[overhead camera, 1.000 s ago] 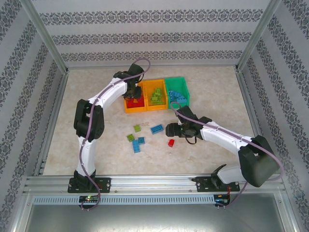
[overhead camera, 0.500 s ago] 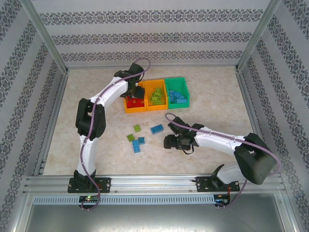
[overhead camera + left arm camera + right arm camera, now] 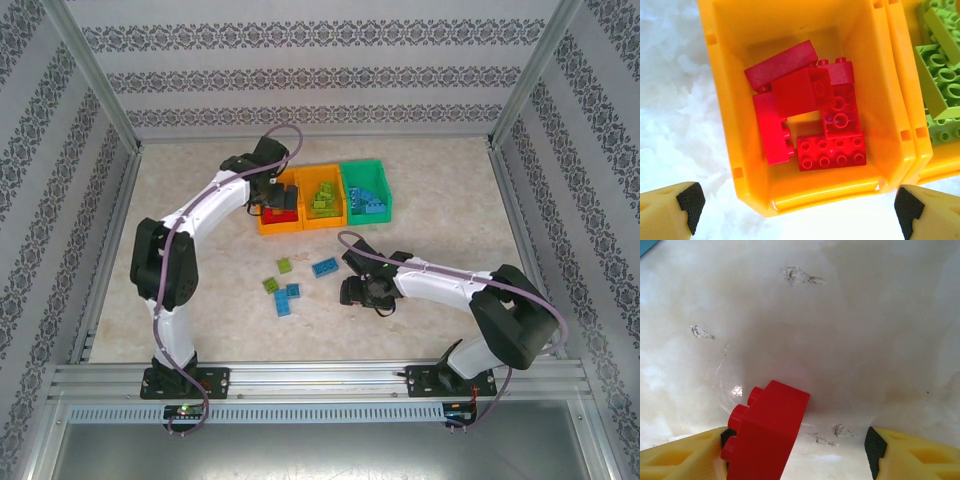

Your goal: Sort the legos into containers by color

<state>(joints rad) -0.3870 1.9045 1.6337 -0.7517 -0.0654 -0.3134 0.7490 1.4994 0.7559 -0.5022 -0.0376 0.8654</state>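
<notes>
My left gripper gapes empty; my right gripper straddles a small red studded plastic brick.
Left hangs above the orange-yellow plastic bin holding red studded bricks; right jaws spread on the pale marbled table; brick touches one pad, clear of the other; not gripped.

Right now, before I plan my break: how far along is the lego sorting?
Done: red bricks lie in the left orange-yellow bin, under the open left gripper; lime ones sit in the middle bin, blue ones in the green bin. In hand: the open right gripper straddles a red brick on the table. Left: loose blue bricks and lime bricks.
</notes>
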